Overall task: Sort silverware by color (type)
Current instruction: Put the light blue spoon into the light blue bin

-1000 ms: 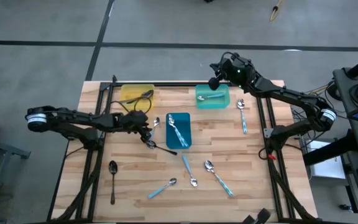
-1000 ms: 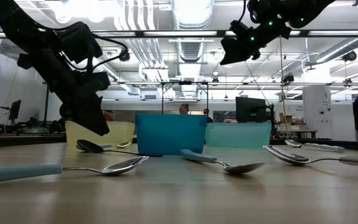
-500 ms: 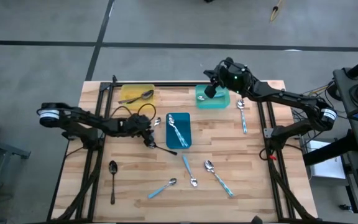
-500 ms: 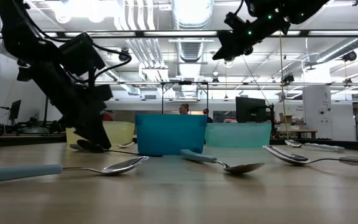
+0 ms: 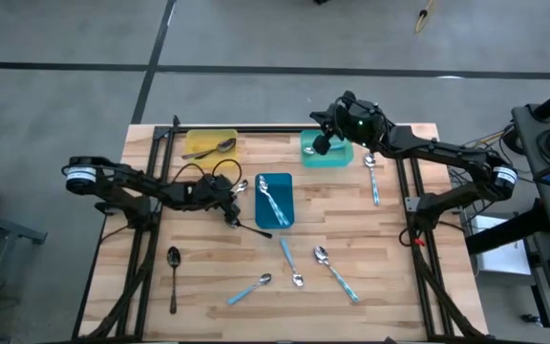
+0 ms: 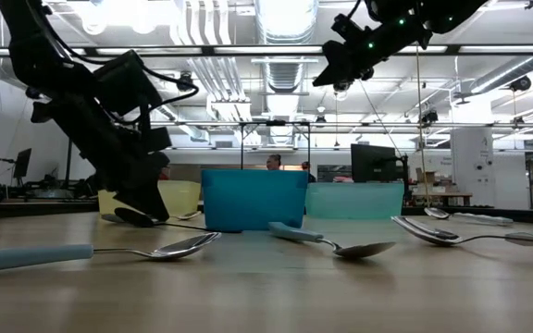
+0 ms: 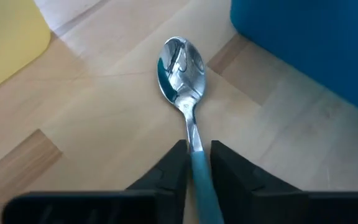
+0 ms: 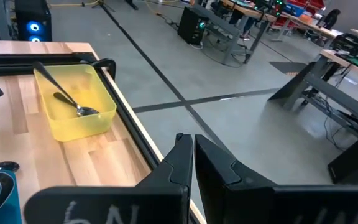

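My left gripper (image 5: 230, 204) is down on the table between the yellow tray (image 5: 199, 137) and the blue tray (image 5: 288, 199). In the left wrist view its fingers (image 7: 177, 163) are shut on the light blue handle of a spoon (image 7: 180, 60) lying flat on the wood. A black spoon (image 5: 248, 227) lies just beside it. My right gripper (image 5: 322, 145) hangs shut and empty above the teal tray (image 5: 342, 158). Several more blue-handled spoons (image 5: 335, 270) and another black spoon (image 5: 173, 277) are scattered on the front half of the table.
The yellow tray holds a dark spoon (image 8: 72, 102), the blue tray holds blue-handled spoons (image 5: 271, 201), and the teal tray holds a blue-handled one (image 5: 325, 149). One blue-handled spoon (image 5: 373, 178) lies near the right rail. Metal frame rails run along both table sides.
My left gripper has sunk to the table and its fingers have closed on the blue spoon handle. The right gripper has drifted slightly left over the teal tray.
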